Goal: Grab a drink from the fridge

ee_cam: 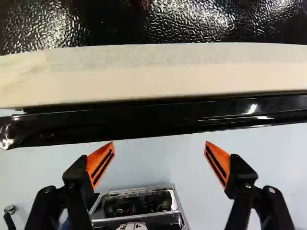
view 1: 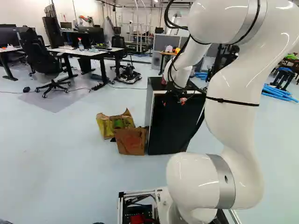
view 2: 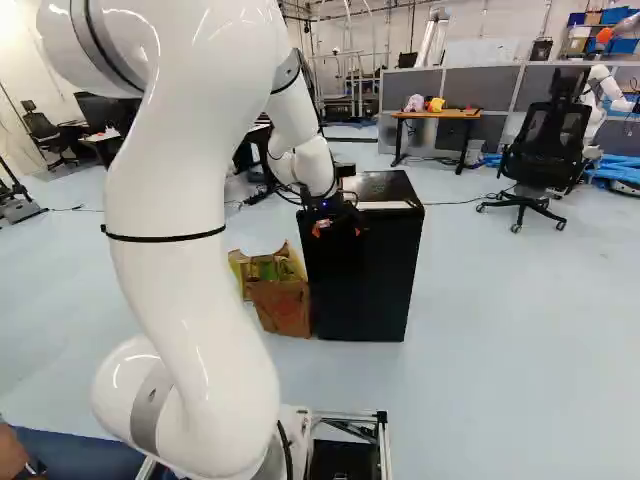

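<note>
Your arm [view 2: 190, 240] rises nearest at the right base view's left; rightward come a box [view 2: 283, 308], your claw [ee_cam: 159, 143], spread and empty, and the fridge [view 2: 388, 187]. Its door [view 1: 167, 126] looks closed. Opening it and grabbing the unseen drink, likely inside, remain.

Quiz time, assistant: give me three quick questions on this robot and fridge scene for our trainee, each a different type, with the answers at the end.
1. True or false: the jaws are gripping a drink can.
2. Which stands on the floor beside the black fridge? a) a blue bucket b) a brown box c) a wooden stool
3. Fill in the blank: the pads on the jaws are coloured ____.

Key: 1 false; 2 b; 3 orange
</note>
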